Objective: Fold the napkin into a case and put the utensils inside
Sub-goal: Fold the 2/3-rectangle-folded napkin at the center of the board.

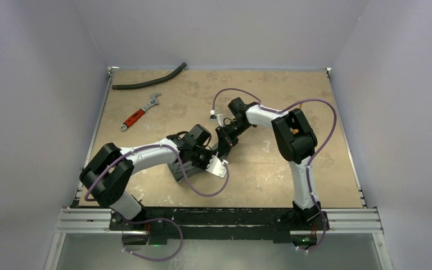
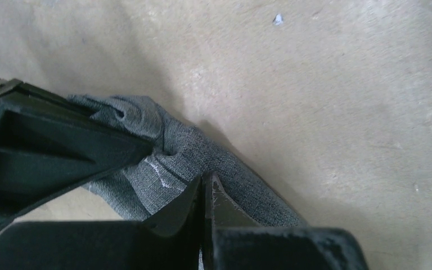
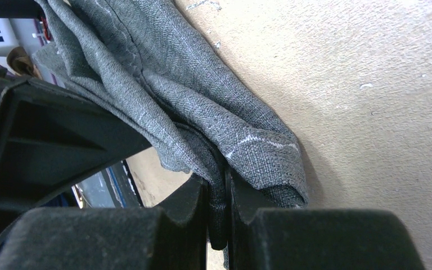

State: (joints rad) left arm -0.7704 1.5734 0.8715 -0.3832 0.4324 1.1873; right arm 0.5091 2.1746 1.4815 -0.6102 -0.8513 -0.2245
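The right fingers clamp a bunched fold of the grey napkin — cloth fills their narrow gap. The left fingers are pressed together, tips against the same napkin, near the middle of the tabletop.

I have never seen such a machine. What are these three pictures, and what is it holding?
These are two robot arms bolted to a table. The wide picture looks down from above: left arm on the left, right arm on the right. The other two come from a camera on each wrist, showing that arm's black fingers close up. The left fingers and the right fingers are both shut on a grey napkin, pinching its folds. On the far left of the table lie a black hose and a red-handled wrench.
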